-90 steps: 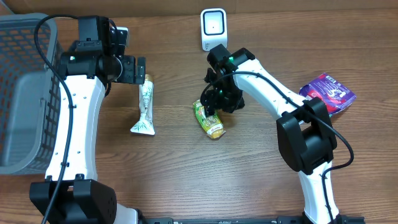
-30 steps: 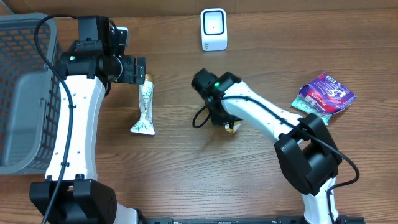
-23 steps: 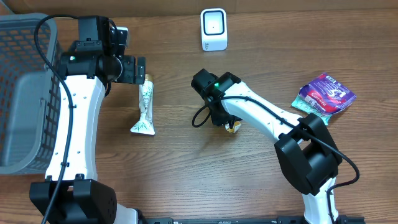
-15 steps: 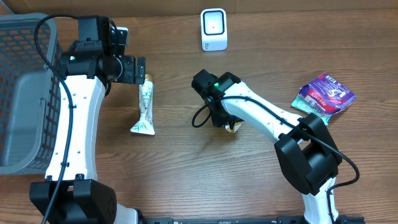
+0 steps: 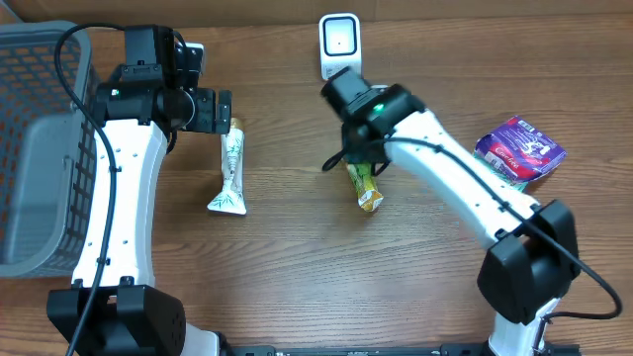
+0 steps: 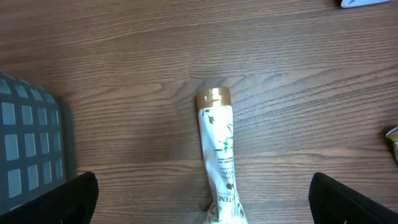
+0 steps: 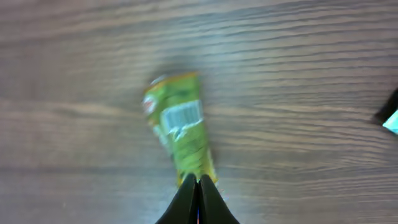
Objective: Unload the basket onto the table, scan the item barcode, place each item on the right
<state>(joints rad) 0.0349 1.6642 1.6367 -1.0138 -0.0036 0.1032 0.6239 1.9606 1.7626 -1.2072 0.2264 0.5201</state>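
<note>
A green pouch [image 5: 366, 187] lies lengthwise near the table's middle; its white barcode label [image 7: 183, 115] faces up in the blurred right wrist view. My right gripper [image 5: 358, 156] is shut on nothing above the pouch, the jaws pinched together. The white scanner [image 5: 339, 44] stands upright at the back, just beyond that gripper. My left gripper [image 5: 220, 109] is wide open above the capped end of a white tube [image 5: 229, 170]. In the left wrist view the tube [image 6: 219, 149] lies between the spread fingers [image 6: 74, 199], untouched.
A grey mesh basket [image 5: 30, 148] fills the left edge, and its wall [image 6: 25, 149] shows in the left wrist view. Purple and teal packets [image 5: 519, 148] lie at the right. The right arm arches over the table's middle right.
The right gripper has come away from the pouch and the arm has swung back toward the scanner, leaving the pouch uncovered and lying lengthwise. The left arm has not moved.
</note>
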